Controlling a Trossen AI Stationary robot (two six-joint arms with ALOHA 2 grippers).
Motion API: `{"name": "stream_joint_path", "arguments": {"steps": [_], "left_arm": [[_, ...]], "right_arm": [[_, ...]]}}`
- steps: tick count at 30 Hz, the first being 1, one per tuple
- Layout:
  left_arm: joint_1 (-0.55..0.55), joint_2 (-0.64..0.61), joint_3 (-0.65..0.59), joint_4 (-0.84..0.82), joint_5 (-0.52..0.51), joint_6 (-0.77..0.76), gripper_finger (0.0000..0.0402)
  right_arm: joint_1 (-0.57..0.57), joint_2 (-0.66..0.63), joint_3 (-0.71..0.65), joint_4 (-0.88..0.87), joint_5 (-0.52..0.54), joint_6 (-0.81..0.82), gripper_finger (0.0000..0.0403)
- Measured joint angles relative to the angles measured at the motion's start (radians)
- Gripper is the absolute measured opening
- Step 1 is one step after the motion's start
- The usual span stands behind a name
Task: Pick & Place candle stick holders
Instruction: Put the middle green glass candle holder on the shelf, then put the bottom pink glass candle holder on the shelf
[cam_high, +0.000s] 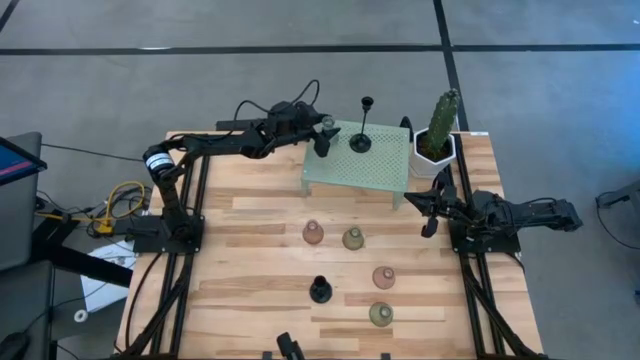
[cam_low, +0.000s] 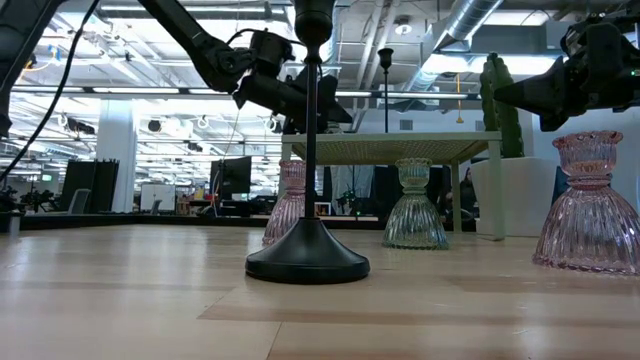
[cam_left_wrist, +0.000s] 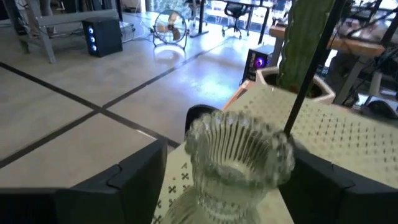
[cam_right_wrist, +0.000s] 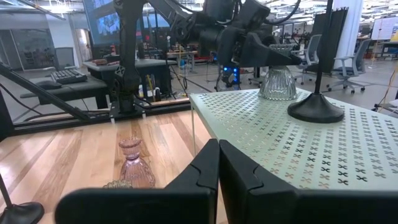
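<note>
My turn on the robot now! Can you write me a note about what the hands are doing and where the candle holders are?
Left gripper: open, fingers either side of a clear ribbed holder standing on the mint mesh stand.
Right gripper: shut, empty, waiting by the right edge of the table near the cactus.
Done: two on the stand, the clear holder and the tall black stem holder.
Left: five on the table, namely pink holder, green holder, another pink one, another green one and a black holder.
</note>
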Motion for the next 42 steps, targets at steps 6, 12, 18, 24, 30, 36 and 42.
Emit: {"name": "stream_joint_path", "arguments": {"steps": [6, 12, 18, 24, 30, 36, 42], "left_arm": [[0.002, -0.052, -0.023, -0.077, 0.007, 0.071, 0.0286], [0.002, -0.18, -0.098, -0.083, 0.025, 0.072, 0.0286], [0.002, -0.356, -0.22, -0.152, 0.095, 0.073, 0.0286], [0.0, -0.558, -0.391, -0.202, 0.217, 0.072, 0.0277], [0.0, -0.74, -0.56, -0.2, 0.401, 0.067, 0.0241], [-0.013, -0.864, -0.692, -0.194, 0.534, 0.066, 0.0191], [-0.11, -0.867, -0.762, -0.181, 0.538, 0.066, 0.0145]], "right_arm": [[0.0, 0.0, 0.0, 0.0, 0.0, -0.008, 0.0], [0.0, 0.0, 0.0, 0.0, 0.001, -0.016, 0.0], [0.0, 0.0, 0.0, 0.0, 0.001, -0.025, 0.0], [0.0, 0.0, 0.0, 0.0, -0.004, -0.025, 0.0], [0.001, 0.0, 0.0, 0.0, -0.005, -0.025, 0.0], [0.001, 0.0, 0.0, 0.0, -0.008, -0.024, 0.0], [0.001, 0.0, -0.001, 0.0, -0.034, -0.024, 0.0]]}}
